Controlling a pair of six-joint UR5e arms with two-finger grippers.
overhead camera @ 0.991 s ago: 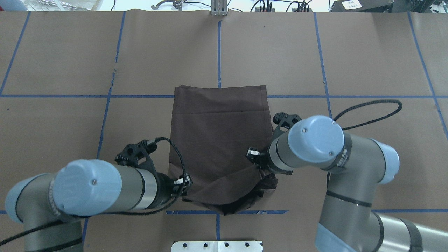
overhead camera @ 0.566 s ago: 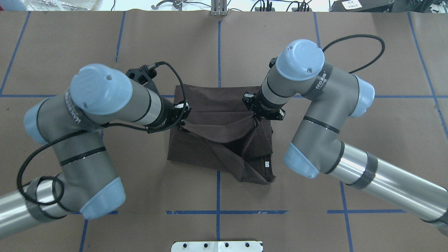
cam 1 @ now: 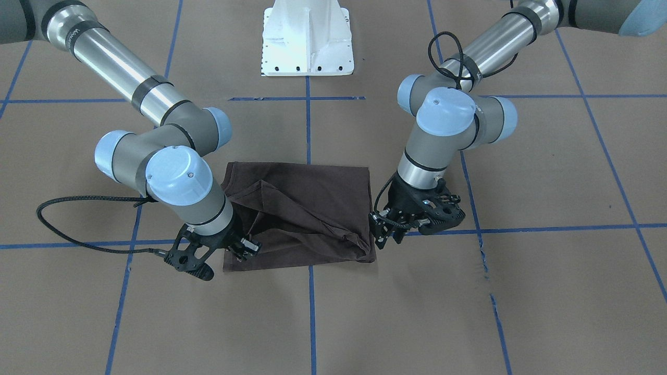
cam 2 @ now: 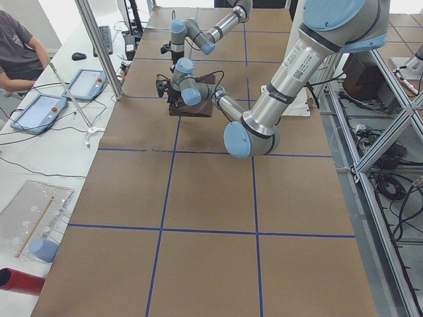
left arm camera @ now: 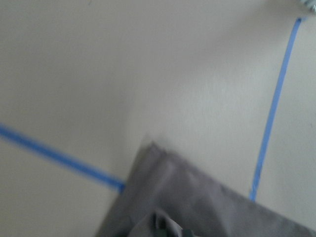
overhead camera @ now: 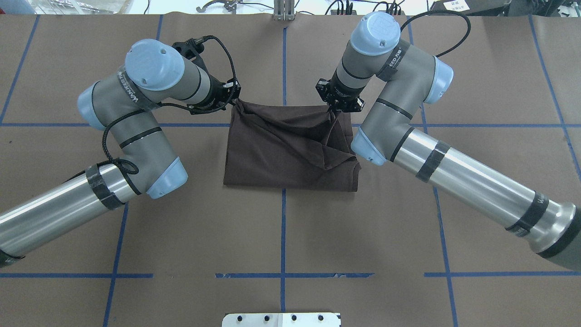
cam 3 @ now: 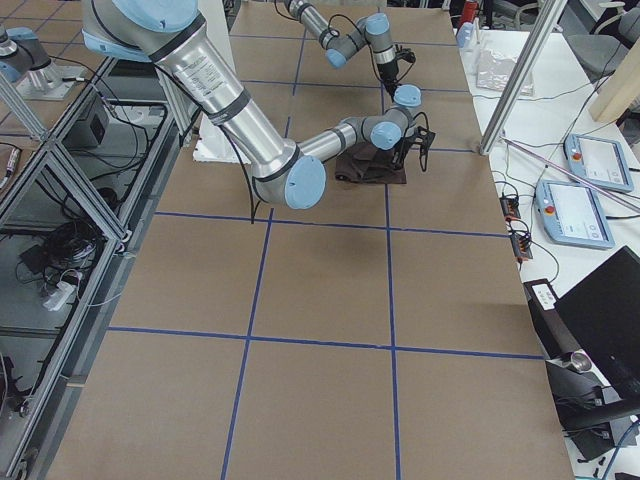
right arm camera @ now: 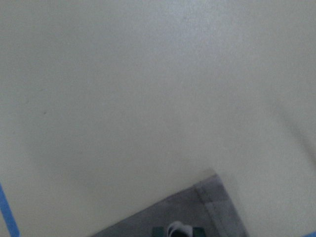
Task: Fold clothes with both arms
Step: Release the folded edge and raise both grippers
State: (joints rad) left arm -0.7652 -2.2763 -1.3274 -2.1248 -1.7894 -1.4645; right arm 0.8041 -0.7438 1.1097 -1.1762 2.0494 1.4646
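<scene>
The dark brown T-shirt point(overhead camera: 290, 150) lies on the brown paper table, doubled over, with its top layer rumpled and creased toward the right. My left gripper point(overhead camera: 233, 97) is opening at the shirt's far-left corner, and my right gripper point(overhead camera: 338, 106) is opening at the far-right corner. Seen from the front, the T-shirt point(cam 1: 302, 213) has the left gripper point(cam 1: 383, 234) at its right corner and the right gripper point(cam 1: 242, 247) at its left corner. Both wrist views are blurred, with grey fabric point(left arm camera: 197, 202) point(right arm camera: 197, 212) at the bottom edge.
Blue tape lines point(overhead camera: 283, 227) divide the table into squares. The white pedestal base point(cam 1: 307, 39) stands at the robot's side. A metal post point(cam 2: 99, 46) and tablets point(cam 2: 39, 109) stand beside the table, where a person point(cam 2: 20, 46) sits.
Both grippers carried the shirt's near edge away from the robot and over to the far edge. The shirt went from a long rectangle to a shorter doubled one.
</scene>
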